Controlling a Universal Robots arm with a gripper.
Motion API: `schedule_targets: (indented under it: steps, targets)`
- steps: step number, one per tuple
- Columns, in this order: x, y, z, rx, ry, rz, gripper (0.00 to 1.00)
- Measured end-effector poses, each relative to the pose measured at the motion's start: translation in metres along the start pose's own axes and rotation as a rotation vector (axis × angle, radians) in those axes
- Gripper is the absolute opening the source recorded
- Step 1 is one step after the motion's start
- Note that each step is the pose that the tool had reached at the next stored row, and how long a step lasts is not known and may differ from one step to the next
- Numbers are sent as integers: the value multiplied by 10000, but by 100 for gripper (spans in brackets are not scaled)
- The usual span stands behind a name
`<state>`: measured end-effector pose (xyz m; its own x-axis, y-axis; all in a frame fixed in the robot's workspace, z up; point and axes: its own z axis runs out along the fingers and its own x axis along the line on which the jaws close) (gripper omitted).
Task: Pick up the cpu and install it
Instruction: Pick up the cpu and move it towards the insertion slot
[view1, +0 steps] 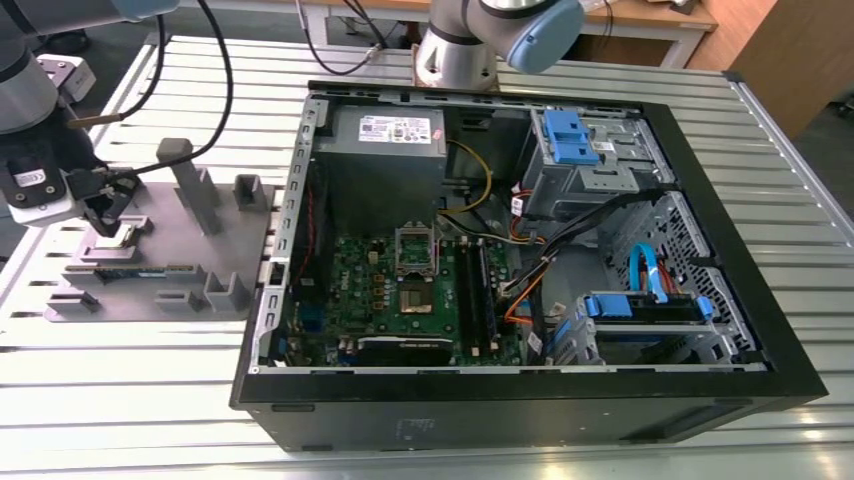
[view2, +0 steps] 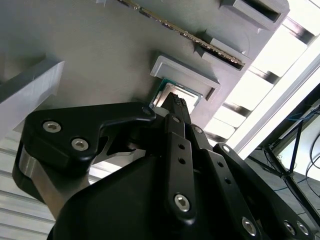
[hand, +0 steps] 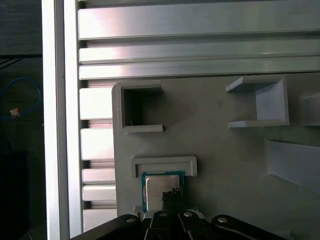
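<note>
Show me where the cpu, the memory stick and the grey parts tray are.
cpu (hand: 156, 187): first wrist view, on its silvery metal top.
memory stick (view1: 131, 270): exterior view, middle of the green board.
grey parts tray (view1: 238, 245): exterior view, bare flat surface.

Silvery cpu (hand: 156, 186), perhaps teal-rimmed

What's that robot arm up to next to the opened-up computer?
The robot arm is meant to pick up a cpu and install it in the open computer case. At this moment its gripper is low over the cpu, which lies in a holder on the grey parts tray beside the case. The chip is not yet lifted off the tray.
</note>
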<state>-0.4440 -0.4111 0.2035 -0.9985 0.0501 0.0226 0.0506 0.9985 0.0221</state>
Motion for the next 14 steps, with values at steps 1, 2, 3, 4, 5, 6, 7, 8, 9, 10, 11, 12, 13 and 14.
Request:
schedule_targets:
  steps: [1, 2, 3, 4, 5, 6, 7, 8, 9, 10, 11, 12, 13, 14]
  targets:
    - [0, 0, 0, -1, 0, 0, 11]
    - [0, 0, 0, 0, 0, 0, 11]
    - [0, 0, 0, 0, -1, -1, 11]
    - [1, 0, 1, -1, -2, 0, 16]
    - [2, 0, 1, -1, -4, 0, 16]
    - [5, 0, 1, -1, -6, -2, 23]
    - [9, -1, 2, -2, -13, -4, 23]
    - [13, -3, 2, -2, -19, -8, 29]
    - [17, -4, 1, -2, -25, -14, 35]
    - [20, -5, 1, -3, -32, -19, 35]
    - [22, -5, 1, -1, -33, -22, 41]
    - [22, -5, 1, -2, -34, -23, 47]
    - [22, -5, 1, -2, -34, -25, 47]
    - [22, -5, 1, -2, -34, -24, 47]
